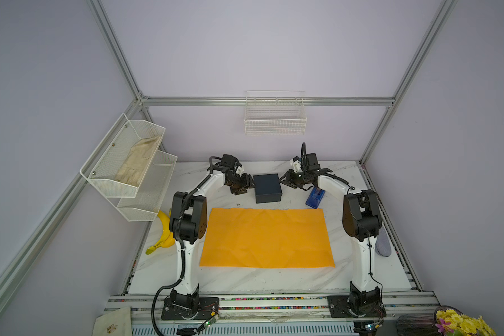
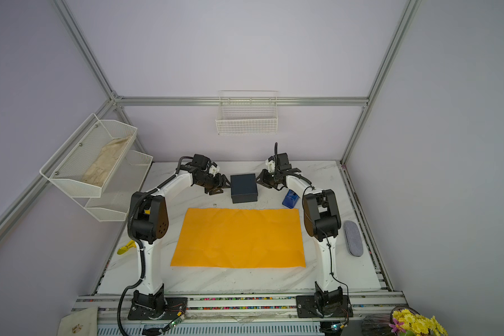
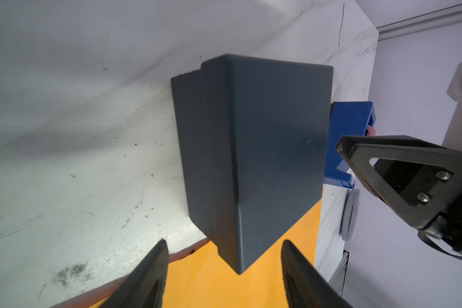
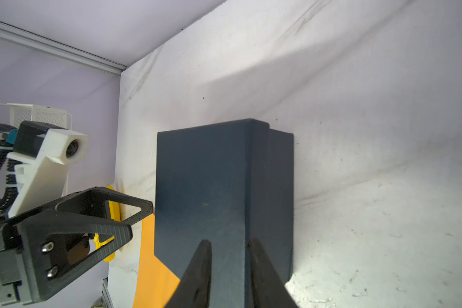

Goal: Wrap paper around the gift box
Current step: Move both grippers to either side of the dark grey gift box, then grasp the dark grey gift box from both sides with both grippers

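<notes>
Flat at the middle of the white table [image 1: 245,279] in both top views: the paper [image 1: 266,238] [image 2: 239,238], orange-yellow, lightly creased, long sides toward 12 and 6 o'clock. At 12 o'clock from it, just past its far edge: the gift box [image 1: 267,186] [image 2: 243,186], dark navy, lid on, standing on bare table with a thin strip of white between box and paper. At 9 o'clock of the box: the left gripper [image 1: 249,186] [image 2: 226,186], jaws spread wide, nothing held. Same gripper [image 3: 223,242] in the left wrist view: a corner of the box [image 3: 264,149] ahead of the gap, clear of both fingers [image 3: 152,269]. At 2 o'clock of the box: the right gripper [image 1: 282,181] [image 2: 258,180], jaws only a narrow gap apart. Same gripper [image 4: 229,240] in the right wrist view: tips to either side of an upper edge of the box [image 4: 211,186]; pinching it or merely close, impossible to tell. At 4 o'clock of the box, just off the paper's far right corner: a bright blue tape dispenser [image 1: 314,197] [image 2: 290,198]. At 9 o'clock of the table, behind the left arm: a banana [image 1: 163,229]. At 3 o'clock, past the right arm: a gray oval pad [image 2: 353,238]. On the back wall at 12 o'clock: a white wire basket [image 1: 275,116].
</notes>
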